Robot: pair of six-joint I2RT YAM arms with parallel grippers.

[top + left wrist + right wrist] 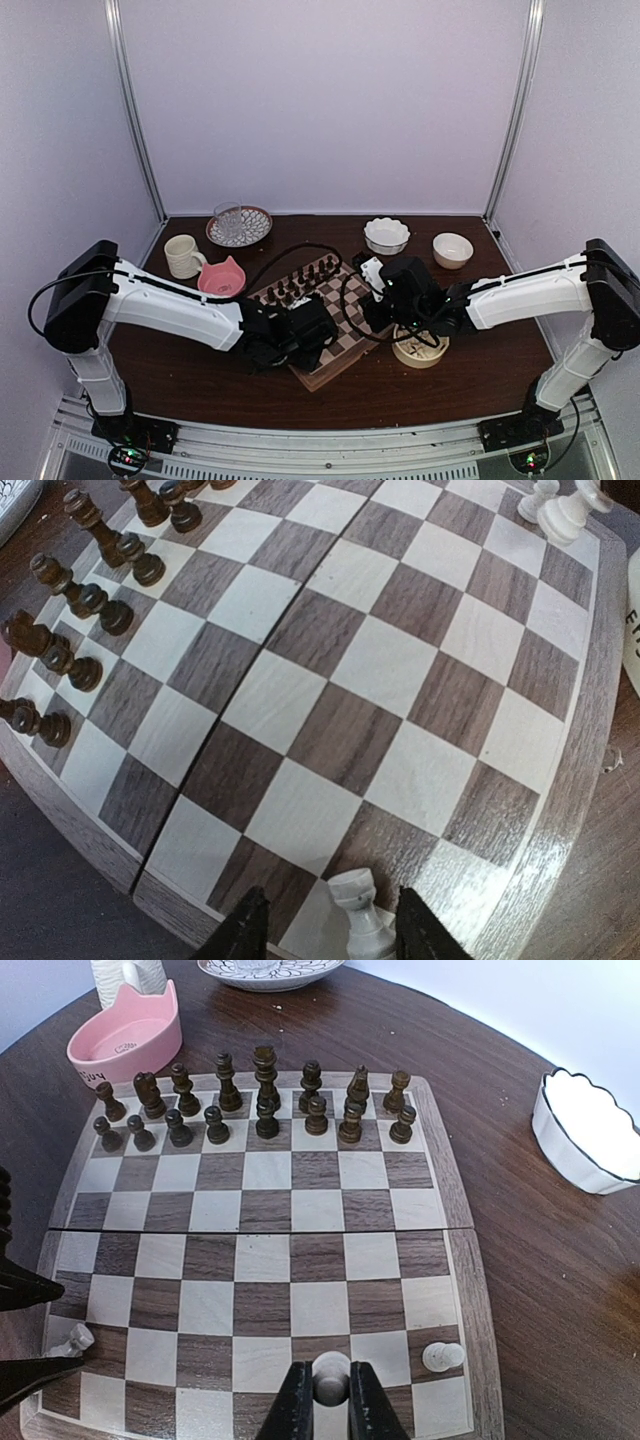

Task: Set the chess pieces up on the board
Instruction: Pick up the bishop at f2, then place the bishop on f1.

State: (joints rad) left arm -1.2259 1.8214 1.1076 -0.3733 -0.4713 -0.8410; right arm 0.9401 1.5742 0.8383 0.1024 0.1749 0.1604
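Two hands: the left hand [328, 900] is open, its fingers standing either side of a white rook [358, 912] without touching it; the right hand [330, 1370] is clamped on a white piece [330, 1382].
Rook: upright on the board [457, 1290], on the edge square just beyond the near corner one, at 8 o'clock as the right wrist sees it.
Gripped piece: at 6 o'clock, over the near rank; I cannot tell whether it touches the square.
Left step, my judgement: centre the fingers on the rook's waist, close gently, and keep it upright so it does not tip off the rim.
Right step, my judgement: lower straight down onto the middle of one square, then open slowly and lift vertically.
Dark pieces [265, 1090]: sixteen, in two rows of eight at 12 o'clock.
White pieces in sight: the rook, the gripped one, and one or two at the 5 o'clock corner [441, 1357]; too blurred to separate.
Bowls on the desk [560, 1290]: one pink [125, 1035], two white [386, 235].
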